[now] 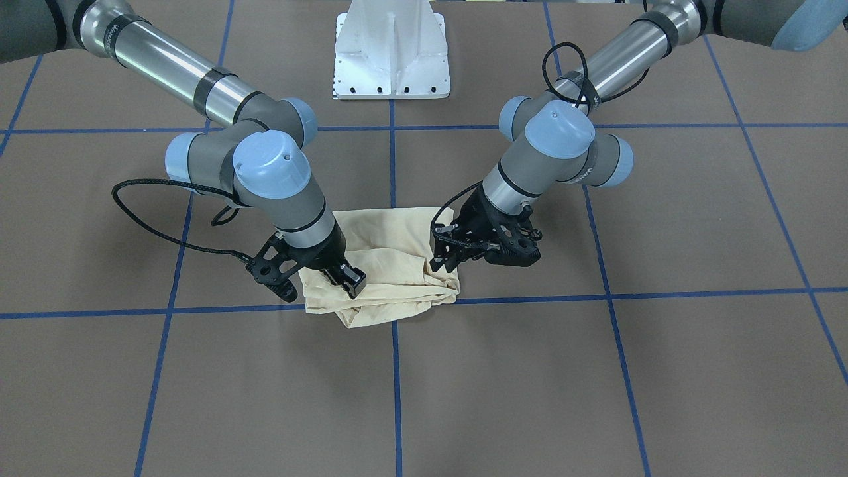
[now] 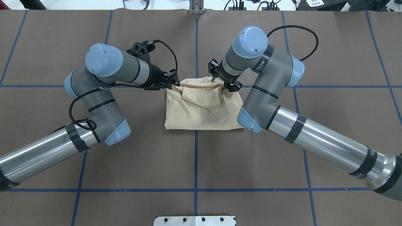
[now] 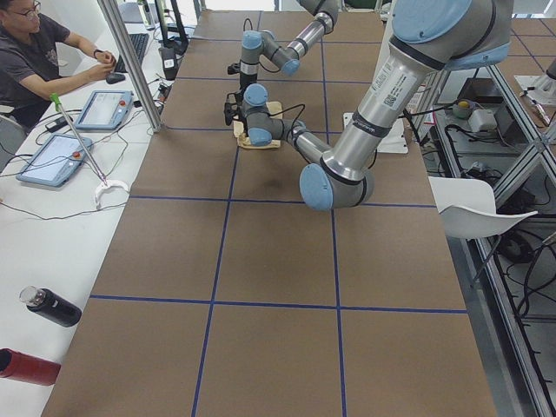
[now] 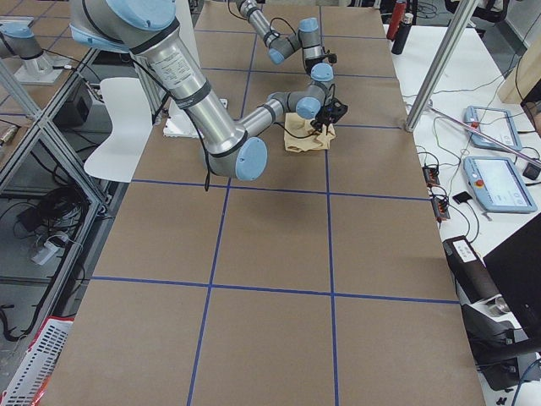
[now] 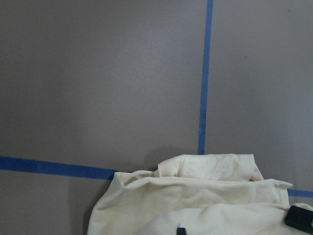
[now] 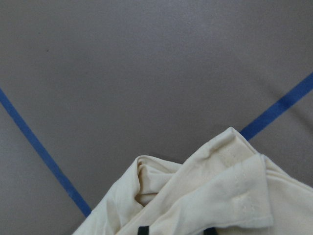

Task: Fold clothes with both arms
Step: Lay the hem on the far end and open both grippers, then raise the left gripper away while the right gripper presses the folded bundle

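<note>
The cream-yellow T-shirt (image 1: 391, 265) lies folded into a small bundle at the table's middle; its print and neck label are hidden. It also shows in the overhead view (image 2: 201, 110). My left gripper (image 1: 442, 260) is at the bundle's far corner on my left (image 2: 175, 84), shut on the bunched cloth edge. My right gripper (image 1: 354, 281) is at the other far corner (image 2: 223, 85), partly open at a raised fold. The left wrist view shows the cloth (image 5: 195, 196) just under the fingertips. The right wrist view shows a hemmed flap (image 6: 220, 191).
The white pedestal base (image 1: 392, 53) stands at my side of the table. Blue tape lines (image 2: 196, 157) cross the brown table cover. An operator (image 3: 35, 52) sits by control tablets (image 3: 104, 109) beside the table. Bottles (image 3: 52, 306) lie on the side bench.
</note>
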Robot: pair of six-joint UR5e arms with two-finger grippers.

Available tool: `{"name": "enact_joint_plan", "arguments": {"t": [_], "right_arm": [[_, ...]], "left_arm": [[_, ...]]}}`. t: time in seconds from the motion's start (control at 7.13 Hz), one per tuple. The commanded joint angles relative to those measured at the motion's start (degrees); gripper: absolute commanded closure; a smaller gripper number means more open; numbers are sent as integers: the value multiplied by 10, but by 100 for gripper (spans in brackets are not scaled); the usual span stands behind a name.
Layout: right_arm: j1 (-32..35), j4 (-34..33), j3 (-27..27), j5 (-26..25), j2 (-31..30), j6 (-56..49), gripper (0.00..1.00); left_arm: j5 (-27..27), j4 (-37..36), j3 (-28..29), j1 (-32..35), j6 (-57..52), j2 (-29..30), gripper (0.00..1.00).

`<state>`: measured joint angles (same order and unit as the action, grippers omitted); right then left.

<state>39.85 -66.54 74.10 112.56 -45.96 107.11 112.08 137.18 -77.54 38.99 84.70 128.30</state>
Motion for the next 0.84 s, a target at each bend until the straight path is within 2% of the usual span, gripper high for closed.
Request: {"name": "enact_joint_plan", "arguments": {"t": [0.0,0.28,0.56,0.7], "right_arm": [[35,7,-2,37,1,-53,0],[36,2,27,50,3,-90,0],[10,-8,76,39,-7,-106,0],[-21,-50,105,15,-5,-118,0]], "left_arm": [[3,-2,-2,23,-4,-2,0],[74,-8,-12,61,-20,-23,0],[106,-12,-63,92,-56,-77,0],[122,-18,-80,113,-71,-97,0]]}}
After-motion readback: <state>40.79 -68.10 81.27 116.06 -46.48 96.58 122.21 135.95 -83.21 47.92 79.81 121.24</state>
